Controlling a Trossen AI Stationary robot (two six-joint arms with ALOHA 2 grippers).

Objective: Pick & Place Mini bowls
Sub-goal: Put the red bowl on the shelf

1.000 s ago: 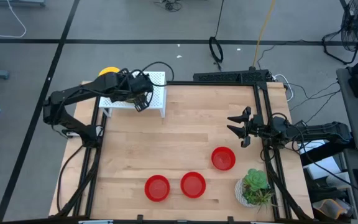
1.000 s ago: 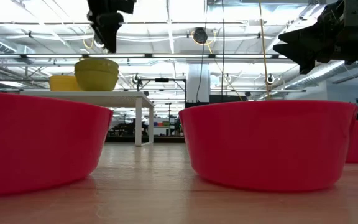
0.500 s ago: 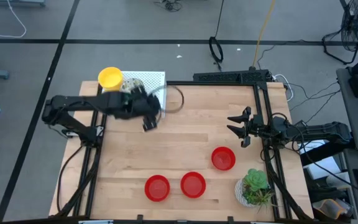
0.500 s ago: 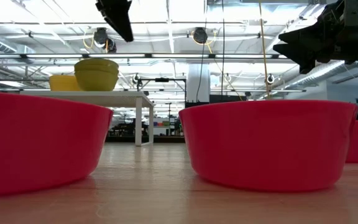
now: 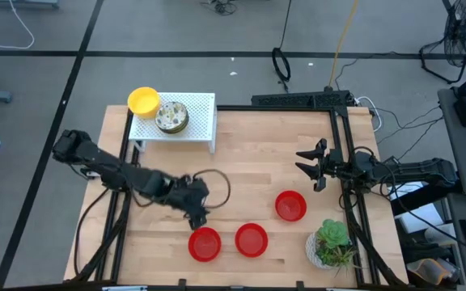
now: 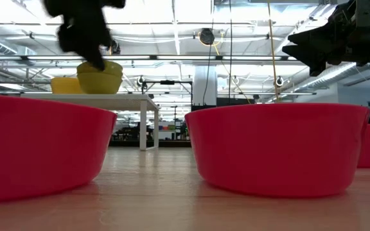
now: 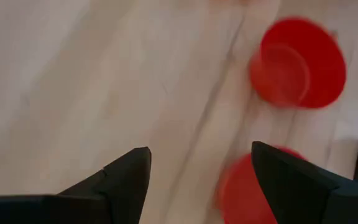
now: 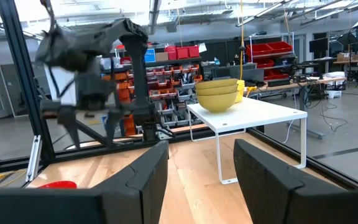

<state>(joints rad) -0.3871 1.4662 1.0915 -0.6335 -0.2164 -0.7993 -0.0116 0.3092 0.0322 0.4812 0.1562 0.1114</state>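
Observation:
Three red mini bowls [image 5: 205, 243] [image 5: 252, 239] [image 5: 290, 205] stand upright on the wooden table near its near edge. A yellow bowl [image 5: 143, 100] and a stack topped by a speckled bowl [image 5: 171, 115] sit on a white rack [image 5: 201, 121] at the far left. My left gripper [image 5: 196, 212] is open and empty, just to the far side of the leftmost red bowl; its wrist view shows two red bowls [image 7: 300, 62] [image 7: 244, 186] ahead of its fingers. My right gripper [image 5: 312, 164] is open and empty above the table's right side.
A green potted plant [image 5: 332, 245] stands at the near right corner, beside the rightmost red bowl. A dark frame [image 5: 345, 121] runs along the table's right and far edges. Bare wood lies across the table's middle [image 5: 249, 162].
My left gripper has swung away from the white rack toward the table's near edge and gone down, ending close by the leftmost red bowl. The bowls on the rack now show uncovered. My right arm has kept still.

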